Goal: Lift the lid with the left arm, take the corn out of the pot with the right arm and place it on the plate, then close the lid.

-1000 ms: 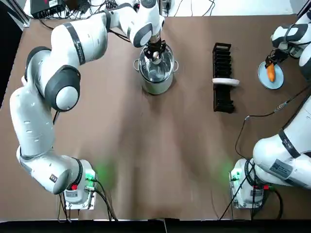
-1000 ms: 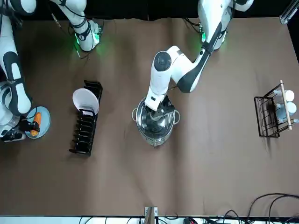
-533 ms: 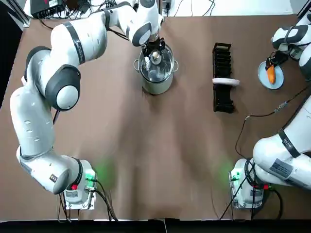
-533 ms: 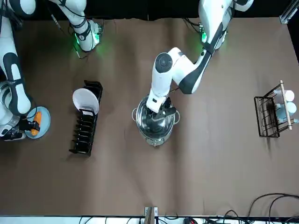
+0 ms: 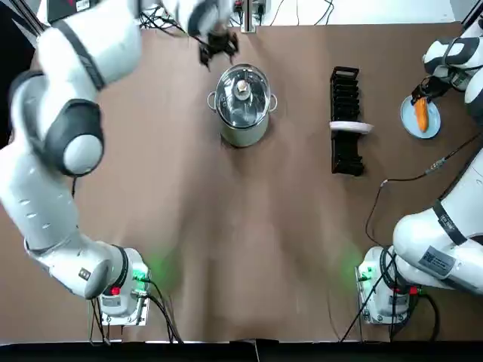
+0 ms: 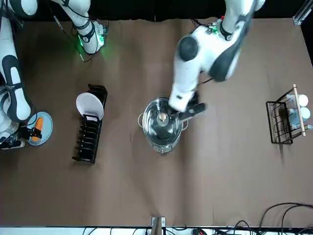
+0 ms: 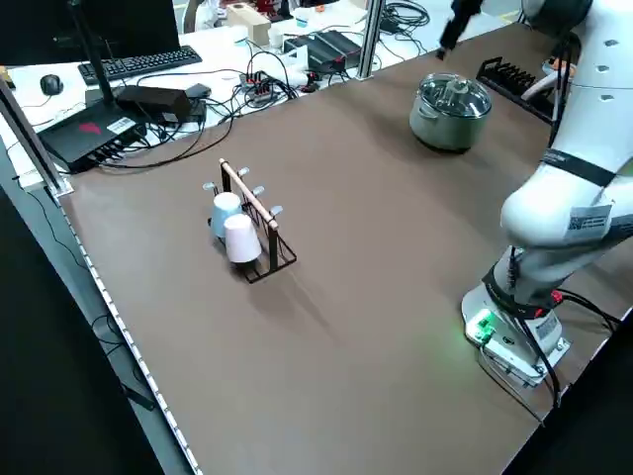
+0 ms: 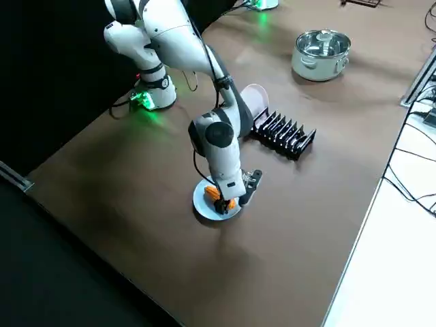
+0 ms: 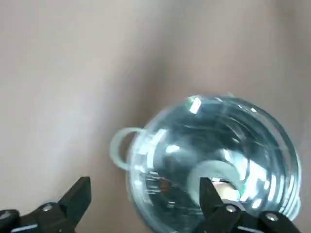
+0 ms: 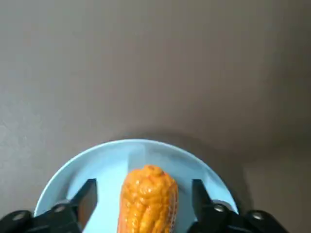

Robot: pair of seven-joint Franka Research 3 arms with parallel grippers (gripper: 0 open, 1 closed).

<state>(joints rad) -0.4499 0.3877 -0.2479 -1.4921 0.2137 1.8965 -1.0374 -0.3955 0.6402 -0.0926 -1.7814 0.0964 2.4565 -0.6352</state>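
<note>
I see the lid (image 5: 241, 98) sitting on the pot (image 5: 242, 132), with its knob (image 5: 241, 88) in the centre, so I judge that the closing step is done. The left gripper (image 5: 218, 51) hangs above the pot, a little to the robot's left, and touches nothing; its fingers are spread apart and empty. From this gripper the knob lies below and slightly to the right. The corn (image 10: 148, 200) lies on the blue plate (image 10: 92, 167) at the far right of the table, well apart from the pot, with a black dish rack (image 5: 346, 124) between them. The right gripper (image 10: 143, 188) is just over the cob with its fingers spread, one on each side, and a gap shows at both sides. The long axis of the cob runs between the two fingers, so I think this arm should rise straight up, not sideways, or a finger may push the corn off the plate.
</note>
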